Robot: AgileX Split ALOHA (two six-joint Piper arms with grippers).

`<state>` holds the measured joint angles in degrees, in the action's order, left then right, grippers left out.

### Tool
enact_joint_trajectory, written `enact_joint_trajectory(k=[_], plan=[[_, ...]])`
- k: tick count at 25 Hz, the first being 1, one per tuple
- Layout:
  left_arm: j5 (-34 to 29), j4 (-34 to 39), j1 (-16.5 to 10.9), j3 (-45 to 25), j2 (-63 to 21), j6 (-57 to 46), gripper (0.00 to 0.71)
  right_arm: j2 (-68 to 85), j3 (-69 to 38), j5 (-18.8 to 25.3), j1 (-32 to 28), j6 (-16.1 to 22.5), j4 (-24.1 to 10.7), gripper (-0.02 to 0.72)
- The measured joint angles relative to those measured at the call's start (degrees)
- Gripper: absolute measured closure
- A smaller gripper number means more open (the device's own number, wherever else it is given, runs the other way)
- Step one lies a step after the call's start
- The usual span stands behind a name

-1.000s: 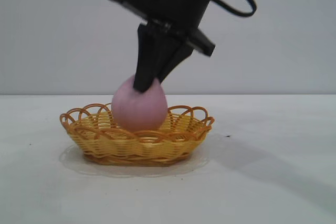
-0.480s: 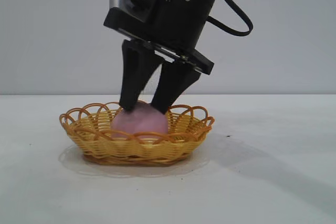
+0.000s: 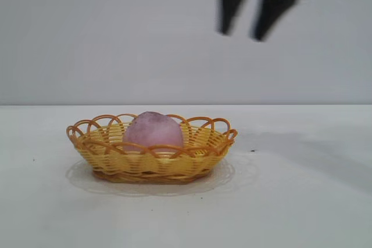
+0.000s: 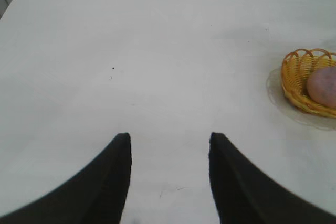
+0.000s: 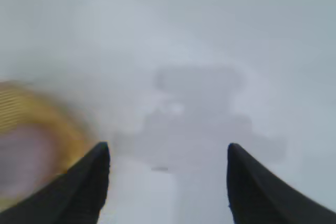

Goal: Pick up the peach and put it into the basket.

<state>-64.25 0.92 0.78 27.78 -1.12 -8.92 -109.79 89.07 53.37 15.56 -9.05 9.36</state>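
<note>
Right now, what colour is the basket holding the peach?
Yellow-orange woven wicker basket, with a looped rim; the peach inside is dusty pink. Best seen in the exterior view.

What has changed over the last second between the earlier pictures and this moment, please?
The right gripper lowered the peach into the basket, let it go, and rose up and to the right; it now hangs open, high above the table. The peach rests in the basket, free of the fingers. The basket stayed where it was. The left gripper is open over bare table, away from the basket.
</note>
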Motion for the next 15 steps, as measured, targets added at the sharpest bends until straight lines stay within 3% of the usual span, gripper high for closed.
enact_joint_trajectory(k=[5, 15], plan=[[0.00, 0.00, 0.00, 0.00, 0.00, 0.00, 0.410, -3.70, 0.00, -0.27, -11.32, 2.99, -1.21, 0.289], [0.00, 0.00, 0.00, 0.00, 0.00, 0.00, 0.410, -3.40, -0.47, -0.55, -13.76, 4.62, -0.83, 0.289]])
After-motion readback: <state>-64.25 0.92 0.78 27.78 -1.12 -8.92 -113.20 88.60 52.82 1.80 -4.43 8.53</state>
